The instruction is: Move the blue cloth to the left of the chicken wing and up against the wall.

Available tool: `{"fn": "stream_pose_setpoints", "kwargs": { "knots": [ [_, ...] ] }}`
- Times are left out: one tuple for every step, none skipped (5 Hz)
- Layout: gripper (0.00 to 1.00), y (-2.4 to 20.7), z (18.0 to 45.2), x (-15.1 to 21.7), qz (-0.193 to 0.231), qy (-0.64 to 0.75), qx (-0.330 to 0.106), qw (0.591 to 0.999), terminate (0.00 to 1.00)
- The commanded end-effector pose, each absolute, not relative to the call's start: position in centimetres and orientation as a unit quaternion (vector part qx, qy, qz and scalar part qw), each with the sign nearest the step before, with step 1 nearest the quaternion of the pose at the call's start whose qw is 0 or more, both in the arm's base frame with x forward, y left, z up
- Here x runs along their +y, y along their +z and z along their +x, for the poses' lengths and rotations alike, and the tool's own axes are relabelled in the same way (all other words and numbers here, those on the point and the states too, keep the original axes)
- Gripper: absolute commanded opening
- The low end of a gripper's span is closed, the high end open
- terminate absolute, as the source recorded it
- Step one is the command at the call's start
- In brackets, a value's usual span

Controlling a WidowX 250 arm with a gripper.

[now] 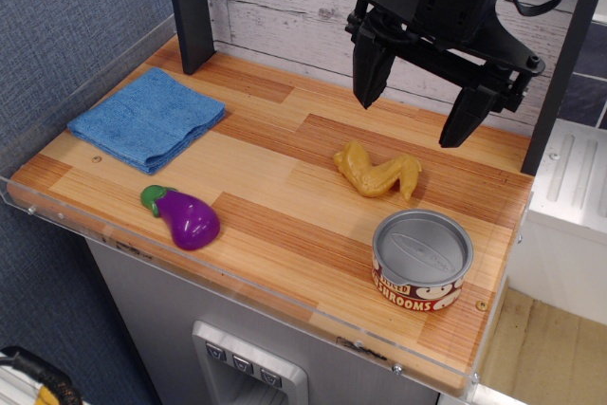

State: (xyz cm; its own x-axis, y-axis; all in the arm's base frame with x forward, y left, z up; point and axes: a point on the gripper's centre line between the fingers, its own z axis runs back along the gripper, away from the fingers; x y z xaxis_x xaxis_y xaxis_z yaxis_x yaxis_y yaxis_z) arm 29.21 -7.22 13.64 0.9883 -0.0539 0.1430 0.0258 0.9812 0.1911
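Observation:
The blue cloth (148, 118) lies folded and flat at the left side of the wooden table, next to the blue-grey panel. The chicken wing (376, 172) lies right of centre on the table. The wall (294, 7) of whitewashed planks runs along the back. My gripper (417, 106) hangs open and empty above the back of the table, just beyond the chicken wing and far right of the cloth. Its two black fingers (370, 68) are spread wide.
A purple toy eggplant (185, 217) lies near the front left edge. A mushroom can (421, 259) stands at the front right. A dark post (190, 7) stands at the back left, another at the right (560, 73). A blue-grey textured panel (66, 35) bounds the left side.

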Motion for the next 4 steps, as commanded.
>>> {"fn": "stream_pose_setpoints", "kwargs": {
  "knots": [
    [1.0, 13.6, 29.2, -7.2, 0.095, -0.02, -0.074, 0.993, 0.0],
    [1.0, 12.8, 30.1, -3.7, 0.102, 0.038, -0.052, 0.993, 0.0],
    [1.0, 12.0, 30.9, -0.6, 0.088, 0.053, -0.039, 0.994, 0.0],
    [1.0, 10.2, 32.1, 4.1, 0.101, 0.092, -0.013, 0.991, 0.0]
  ]
}}
